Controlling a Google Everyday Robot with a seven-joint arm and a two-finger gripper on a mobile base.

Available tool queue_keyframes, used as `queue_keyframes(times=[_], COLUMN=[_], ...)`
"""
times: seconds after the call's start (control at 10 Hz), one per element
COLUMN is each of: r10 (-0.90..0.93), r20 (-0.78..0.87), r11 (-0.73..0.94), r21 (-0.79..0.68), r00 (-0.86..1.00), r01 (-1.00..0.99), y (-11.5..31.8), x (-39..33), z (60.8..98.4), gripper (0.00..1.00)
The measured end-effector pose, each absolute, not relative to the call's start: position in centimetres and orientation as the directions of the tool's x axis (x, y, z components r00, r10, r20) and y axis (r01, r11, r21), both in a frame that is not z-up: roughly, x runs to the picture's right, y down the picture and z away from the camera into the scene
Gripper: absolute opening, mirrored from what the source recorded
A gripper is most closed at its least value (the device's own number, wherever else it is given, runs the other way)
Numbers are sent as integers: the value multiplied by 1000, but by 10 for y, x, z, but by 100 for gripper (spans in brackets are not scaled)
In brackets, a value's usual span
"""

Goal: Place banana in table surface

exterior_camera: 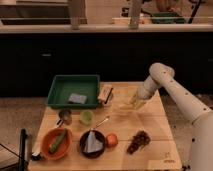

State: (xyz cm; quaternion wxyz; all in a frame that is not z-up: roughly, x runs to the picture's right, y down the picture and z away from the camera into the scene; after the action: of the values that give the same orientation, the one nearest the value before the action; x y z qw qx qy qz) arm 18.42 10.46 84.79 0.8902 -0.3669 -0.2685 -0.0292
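The banana [122, 106] is pale yellow and lies low over the wooden table surface [150, 122], right of the table's middle. My gripper [133, 102] comes in from the right on the white arm [172, 90] and sits right at the banana's right end, touching or nearly touching it. I cannot tell whether the banana rests on the planks or hangs just above them.
A green tray [60, 90] with a grey-blue sponge [77, 98] stands at the back left, with a small wooden block [105, 93] beside it. Near the front are an orange bowl [46, 149] with a green vegetable [58, 141], a dark bowl [92, 143], a round orange-red fruit [112, 140], a dark cluster [139, 141] and a green cup [87, 116].
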Motion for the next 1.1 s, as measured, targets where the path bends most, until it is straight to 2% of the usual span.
queue_keyframes(times=[1.1], r10=[10], r20=[596], r11=[691], r21=[-585], r00=[803], r01=[426], y=[160], x=[148], z=[843], gripper=[0])
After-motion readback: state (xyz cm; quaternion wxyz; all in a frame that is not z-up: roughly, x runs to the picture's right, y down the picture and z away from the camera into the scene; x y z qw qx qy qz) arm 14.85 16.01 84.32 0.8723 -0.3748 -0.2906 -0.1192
